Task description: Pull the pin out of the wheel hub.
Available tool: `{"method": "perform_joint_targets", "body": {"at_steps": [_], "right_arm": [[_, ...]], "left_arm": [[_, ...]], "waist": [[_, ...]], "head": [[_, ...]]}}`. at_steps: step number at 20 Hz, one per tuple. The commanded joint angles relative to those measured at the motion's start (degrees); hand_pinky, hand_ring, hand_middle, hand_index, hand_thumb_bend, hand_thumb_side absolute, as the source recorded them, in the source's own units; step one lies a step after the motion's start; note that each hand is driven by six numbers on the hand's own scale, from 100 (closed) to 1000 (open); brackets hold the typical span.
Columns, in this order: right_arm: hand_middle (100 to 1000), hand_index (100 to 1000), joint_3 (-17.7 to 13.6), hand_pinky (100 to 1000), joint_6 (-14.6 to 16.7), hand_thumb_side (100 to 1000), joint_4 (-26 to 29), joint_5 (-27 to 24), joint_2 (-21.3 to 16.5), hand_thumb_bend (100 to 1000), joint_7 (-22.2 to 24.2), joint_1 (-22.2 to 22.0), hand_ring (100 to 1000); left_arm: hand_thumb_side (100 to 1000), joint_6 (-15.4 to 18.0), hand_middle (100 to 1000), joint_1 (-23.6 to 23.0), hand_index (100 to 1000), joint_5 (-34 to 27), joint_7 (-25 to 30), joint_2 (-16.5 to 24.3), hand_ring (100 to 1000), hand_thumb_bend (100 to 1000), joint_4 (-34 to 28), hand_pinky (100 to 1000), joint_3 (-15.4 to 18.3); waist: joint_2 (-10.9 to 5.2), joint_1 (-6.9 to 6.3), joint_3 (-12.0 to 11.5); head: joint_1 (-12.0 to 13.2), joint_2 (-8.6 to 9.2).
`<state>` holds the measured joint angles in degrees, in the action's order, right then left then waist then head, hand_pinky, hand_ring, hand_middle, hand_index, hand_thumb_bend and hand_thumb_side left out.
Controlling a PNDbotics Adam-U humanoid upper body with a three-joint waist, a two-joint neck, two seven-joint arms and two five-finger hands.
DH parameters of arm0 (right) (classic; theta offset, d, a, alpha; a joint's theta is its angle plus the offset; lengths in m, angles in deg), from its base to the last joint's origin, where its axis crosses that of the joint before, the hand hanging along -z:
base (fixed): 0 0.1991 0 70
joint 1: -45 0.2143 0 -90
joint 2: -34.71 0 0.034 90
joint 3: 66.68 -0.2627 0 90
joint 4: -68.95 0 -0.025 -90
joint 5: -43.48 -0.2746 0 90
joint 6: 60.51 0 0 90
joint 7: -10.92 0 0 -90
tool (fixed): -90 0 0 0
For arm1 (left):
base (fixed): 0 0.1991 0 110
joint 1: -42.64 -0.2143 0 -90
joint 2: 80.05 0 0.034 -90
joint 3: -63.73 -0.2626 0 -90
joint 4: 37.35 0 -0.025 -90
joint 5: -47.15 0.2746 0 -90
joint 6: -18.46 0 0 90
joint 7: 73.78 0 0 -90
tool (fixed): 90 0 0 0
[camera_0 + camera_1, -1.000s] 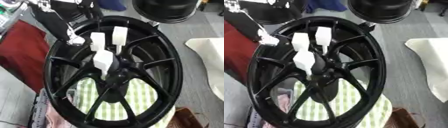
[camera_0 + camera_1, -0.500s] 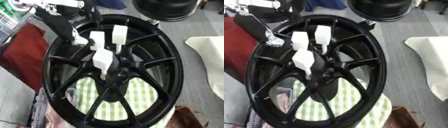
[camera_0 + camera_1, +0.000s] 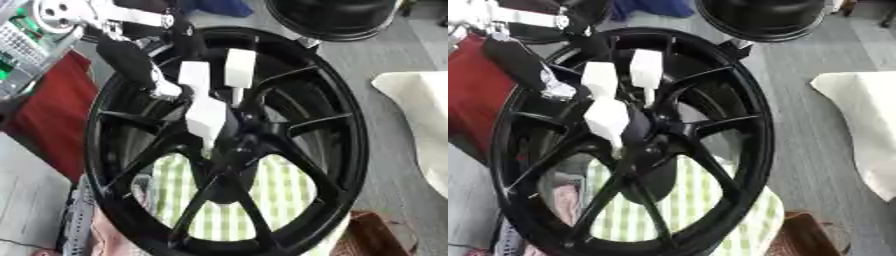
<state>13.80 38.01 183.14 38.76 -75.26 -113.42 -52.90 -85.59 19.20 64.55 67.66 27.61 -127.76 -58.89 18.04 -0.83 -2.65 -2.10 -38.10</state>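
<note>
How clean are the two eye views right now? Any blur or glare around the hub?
Left eye view: soft throughout, the wheel hub black on black, spokes merging. Right eye view: equally soft; the white fingers of the left hand look washed out, and no pin can be made out.

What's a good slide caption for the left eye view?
Robot's left hand, white-tipped fingers reaching down at the black wheel hub above a green checked cloth.

Cloths and a dark round object around the work area.

A green-and-white checked cloth lies at centre and 6 o'clock. A red cloth sits at 9 o'clock, a cream cloth at 3 o'clock on grey flooring. A black round object shows at 1 o'clock, a brown item at 5 o'clock.
</note>
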Motion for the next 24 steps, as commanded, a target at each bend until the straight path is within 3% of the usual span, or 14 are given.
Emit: {"method": "perform_joint_targets", "body": {"at_steps": [1, 16, 24], "right_arm": [[532, 579, -0.46, 543, -0.04, 205, 0.41, -0.56, -0.88, 100, -0.28, 0.36, 610], [532, 579, -0.27, 544, 0.08, 212, 0.41, -0.63, -0.23, 100, -0.24, 0.51, 610], [532, 579, -0.13, 544, 0.01, 213, 0.41, -0.71, 0.16, 100, -0.15, 0.62, 610]], "left_arm": [[394, -0.23, 789, 0.81, 882, 0.67, 0.53, 0.30, 838, 371, 0.21, 909, 0.23], [355, 0.02, 726, 0.39, 844, 3.64, 0.53, -0.52, 779, 274, 2.78, 859, 0.49], [366, 0.06, 713, 0.38, 836, 4.14, 0.53, -1.00, 767, 267, 3.52, 855, 0.70]], "waist": [[-0.79, 0.13, 0.15], [-0.54, 0.19, 0.55], [-0.36, 0.22, 0.78]], "head": [[0.33, 0.71], [0.70, 1.10], [0.90, 1.37]]}}
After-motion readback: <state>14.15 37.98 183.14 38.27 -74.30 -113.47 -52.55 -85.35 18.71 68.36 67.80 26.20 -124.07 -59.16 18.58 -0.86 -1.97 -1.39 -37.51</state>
